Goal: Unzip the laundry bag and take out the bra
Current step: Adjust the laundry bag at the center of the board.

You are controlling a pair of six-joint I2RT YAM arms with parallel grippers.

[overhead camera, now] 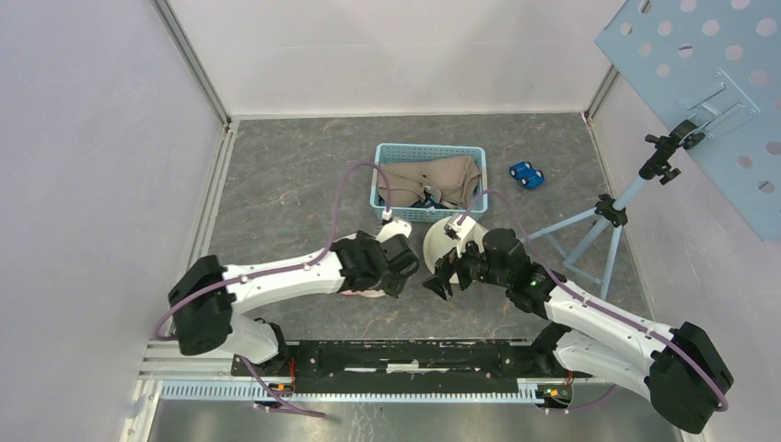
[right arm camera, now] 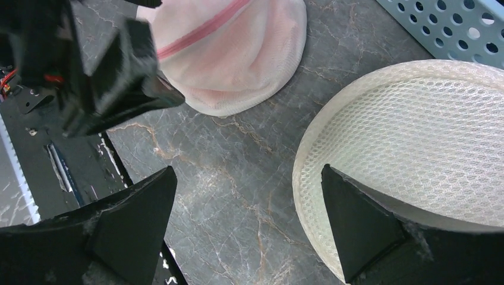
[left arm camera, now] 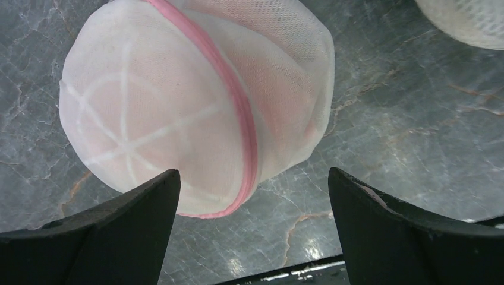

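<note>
A round white mesh laundry bag (left arm camera: 178,107) with a pink zip band (left arm camera: 238,107) lies on the grey marble table. It is zipped shut, and I cannot find the zip pull. The bra is hidden; only a pale pink tint shows through the mesh. My left gripper (left arm camera: 252,172) hovers open just over the bag's near edge, holding nothing. In the top view the bag (overhead camera: 361,293) peeks out under the left gripper (overhead camera: 401,267). My right gripper (right arm camera: 248,169) is open over bare table to the right of the bag (right arm camera: 238,59), nothing between its fingers.
A cream honeycomb-mesh round disc (right arm camera: 416,130) lies under the right finger, also visible from above (overhead camera: 442,241). Behind it stands a blue basket (overhead camera: 382,161) holding beige clothes. A blue toy car (overhead camera: 527,174) and a tripod (overhead camera: 599,230) sit at the right.
</note>
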